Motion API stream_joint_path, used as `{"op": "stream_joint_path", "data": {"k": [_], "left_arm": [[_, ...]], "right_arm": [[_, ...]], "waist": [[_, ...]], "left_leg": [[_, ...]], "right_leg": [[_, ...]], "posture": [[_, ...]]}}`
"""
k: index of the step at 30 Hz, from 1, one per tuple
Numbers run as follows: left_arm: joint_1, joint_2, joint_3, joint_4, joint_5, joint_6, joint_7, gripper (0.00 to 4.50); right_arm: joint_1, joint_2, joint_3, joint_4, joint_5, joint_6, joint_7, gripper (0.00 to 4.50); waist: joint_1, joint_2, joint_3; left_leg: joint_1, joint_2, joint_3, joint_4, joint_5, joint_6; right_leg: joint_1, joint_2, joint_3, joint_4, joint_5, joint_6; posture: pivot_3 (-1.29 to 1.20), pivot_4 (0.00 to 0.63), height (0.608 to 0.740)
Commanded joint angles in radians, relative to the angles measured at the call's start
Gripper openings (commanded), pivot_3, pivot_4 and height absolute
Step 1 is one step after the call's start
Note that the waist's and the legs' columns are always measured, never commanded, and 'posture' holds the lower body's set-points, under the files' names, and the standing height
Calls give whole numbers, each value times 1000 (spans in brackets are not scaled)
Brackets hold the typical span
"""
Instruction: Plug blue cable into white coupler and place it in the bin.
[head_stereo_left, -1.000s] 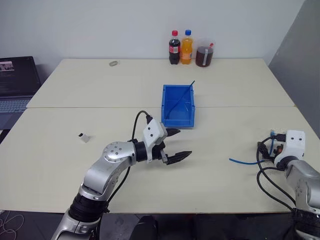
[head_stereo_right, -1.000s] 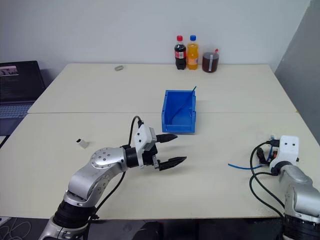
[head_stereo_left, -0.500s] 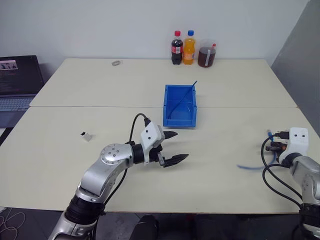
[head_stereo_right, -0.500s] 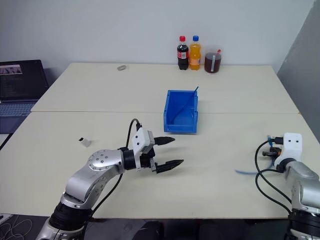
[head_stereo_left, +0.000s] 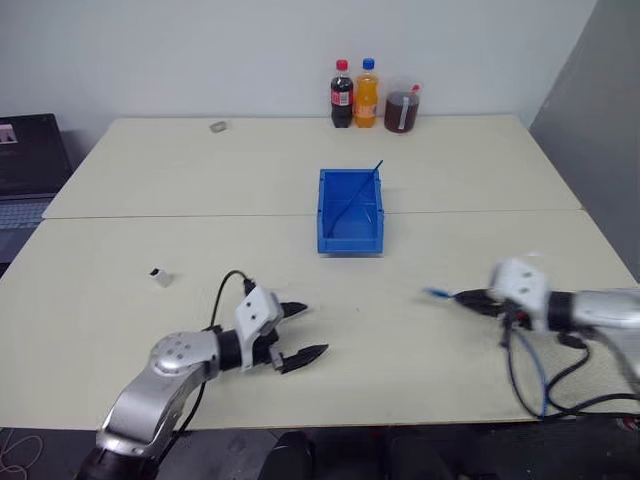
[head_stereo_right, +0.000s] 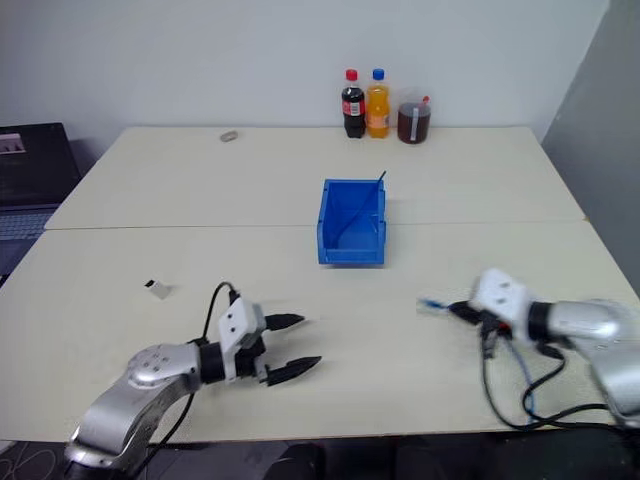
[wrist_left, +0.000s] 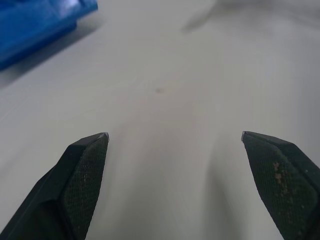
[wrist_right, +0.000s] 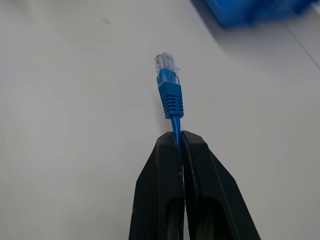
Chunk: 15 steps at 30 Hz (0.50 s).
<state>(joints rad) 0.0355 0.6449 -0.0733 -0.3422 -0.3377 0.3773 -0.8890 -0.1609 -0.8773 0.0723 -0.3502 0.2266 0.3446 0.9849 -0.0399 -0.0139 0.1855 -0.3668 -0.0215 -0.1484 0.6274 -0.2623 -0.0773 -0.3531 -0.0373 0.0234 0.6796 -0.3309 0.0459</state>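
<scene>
Right claw clenched on blue cable just behind plug, above surface. Left claw spread, empty. White coupler far left; thin pinch may let plug twist during mating.

Head pair high over the table; wrist views close, along each tool.

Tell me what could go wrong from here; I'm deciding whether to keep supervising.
The right gripper pinches the blue cable only on its thin cord behind the plug, so the plug may swivel or slip during insertion. The white coupler lies loose on the table, off to the side of the open left gripper; it could skid when grasped.
</scene>
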Motion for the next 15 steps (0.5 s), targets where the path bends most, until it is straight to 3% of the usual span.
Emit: {"op": "stream_joint_path", "data": {"k": [1, 7, 15], "left_arm": [[35, 18, 60, -5, 5, -59, 2, 4500], [59, 29, 112, 7, -9, -56, 4, 4500], [57, 61, 143, 71, -18, -60, -43, 4500]], "right_arm": [[-126, 115, 161, 27, -64, -22, 0, 71], [-274, 285, 344, 177, -163, -78, 9, 71], [-367, 370, 418, 345, -252, -200, 26, 71]], "waist": [[9, 0, 1], [21, -2, 2], [12, -1, 2]], "left_leg": [[-1, 0, -1, 0, 0, 0], [-5, -1, -5, 1, 0, 0], [-17, -1, -7, 1, 3, -4]], "right_leg": [[-1, -2, 0, 0, 1, -1], [-1, -6, -4, -1, 2, -3], [-15, -7, -6, 1, 3, -4]], "posture": [[0, 150, 740], [0, 150, 740], [0, 150, 740]]}}
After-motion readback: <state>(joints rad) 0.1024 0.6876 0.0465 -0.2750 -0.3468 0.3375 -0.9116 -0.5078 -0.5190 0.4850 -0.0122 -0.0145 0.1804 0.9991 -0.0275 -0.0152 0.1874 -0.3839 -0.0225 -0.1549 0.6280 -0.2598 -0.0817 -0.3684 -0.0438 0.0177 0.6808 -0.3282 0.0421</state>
